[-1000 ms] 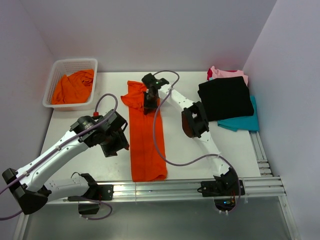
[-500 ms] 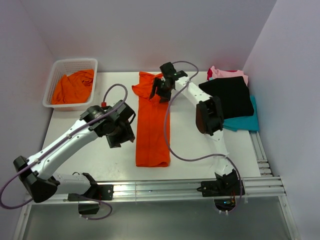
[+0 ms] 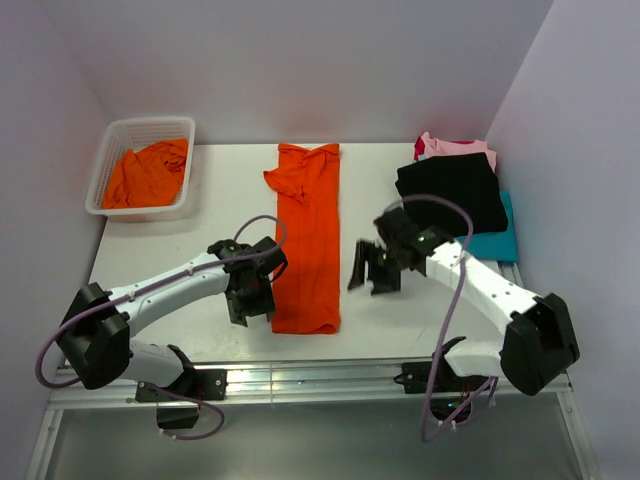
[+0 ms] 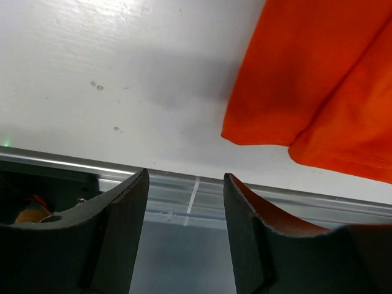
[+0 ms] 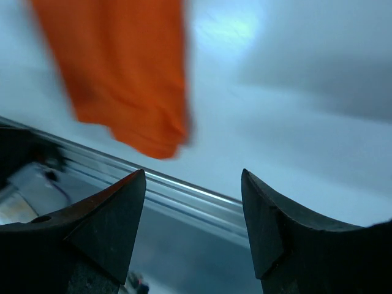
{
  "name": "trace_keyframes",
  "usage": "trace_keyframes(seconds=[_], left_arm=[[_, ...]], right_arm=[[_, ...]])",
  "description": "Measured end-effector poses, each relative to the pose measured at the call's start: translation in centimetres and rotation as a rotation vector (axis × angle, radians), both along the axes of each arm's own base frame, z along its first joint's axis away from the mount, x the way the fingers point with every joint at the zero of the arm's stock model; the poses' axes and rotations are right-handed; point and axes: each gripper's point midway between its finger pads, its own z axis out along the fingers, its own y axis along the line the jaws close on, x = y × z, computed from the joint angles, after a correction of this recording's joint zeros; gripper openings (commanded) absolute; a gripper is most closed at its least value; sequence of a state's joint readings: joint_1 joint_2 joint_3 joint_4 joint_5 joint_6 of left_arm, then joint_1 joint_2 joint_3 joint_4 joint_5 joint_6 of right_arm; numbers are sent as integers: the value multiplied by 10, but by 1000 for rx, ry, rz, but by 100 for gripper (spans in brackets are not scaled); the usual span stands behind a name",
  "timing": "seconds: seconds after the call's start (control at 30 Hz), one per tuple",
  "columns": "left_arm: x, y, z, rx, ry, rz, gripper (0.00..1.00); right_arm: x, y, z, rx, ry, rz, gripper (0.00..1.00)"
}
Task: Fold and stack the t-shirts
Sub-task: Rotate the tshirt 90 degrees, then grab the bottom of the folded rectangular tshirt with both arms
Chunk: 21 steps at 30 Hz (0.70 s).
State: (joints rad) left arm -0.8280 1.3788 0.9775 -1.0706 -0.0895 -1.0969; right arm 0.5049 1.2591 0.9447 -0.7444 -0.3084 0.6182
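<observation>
A: shirt [image 3: 305, 240] location? anything held?
B: flat mid-table, folded into a long strip. left gripper [image 3: 247, 306] and right gripper [image 3: 368, 283] both wide, empty, flanking near hem. probably lined up for next fold.

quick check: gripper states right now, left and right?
Left gripper: open, holding nothing, beside the orange t-shirt.
Right gripper: open, holding nothing.
</observation>
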Motion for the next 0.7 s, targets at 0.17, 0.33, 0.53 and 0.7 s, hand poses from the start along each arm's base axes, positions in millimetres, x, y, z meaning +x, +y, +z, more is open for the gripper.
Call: trace_keyframes(seconds=[0.17,0.33,0.53,0.7], left_arm=[[-13,-6,-24,-32,29,-9,57],[-11,-24,-38,-64,28,-22,56],[-9,-35,-46,-70,25,-38,56],[-6,-39,-46,-81,15,-39,56]], right_arm=[[-77,-31,-81,-120,276,0,71],[-77,-17,-88,-98,268,26,71],[-60,7,-90,-95,264,56,71],[-40,45,-75,-62,207,116,70]])
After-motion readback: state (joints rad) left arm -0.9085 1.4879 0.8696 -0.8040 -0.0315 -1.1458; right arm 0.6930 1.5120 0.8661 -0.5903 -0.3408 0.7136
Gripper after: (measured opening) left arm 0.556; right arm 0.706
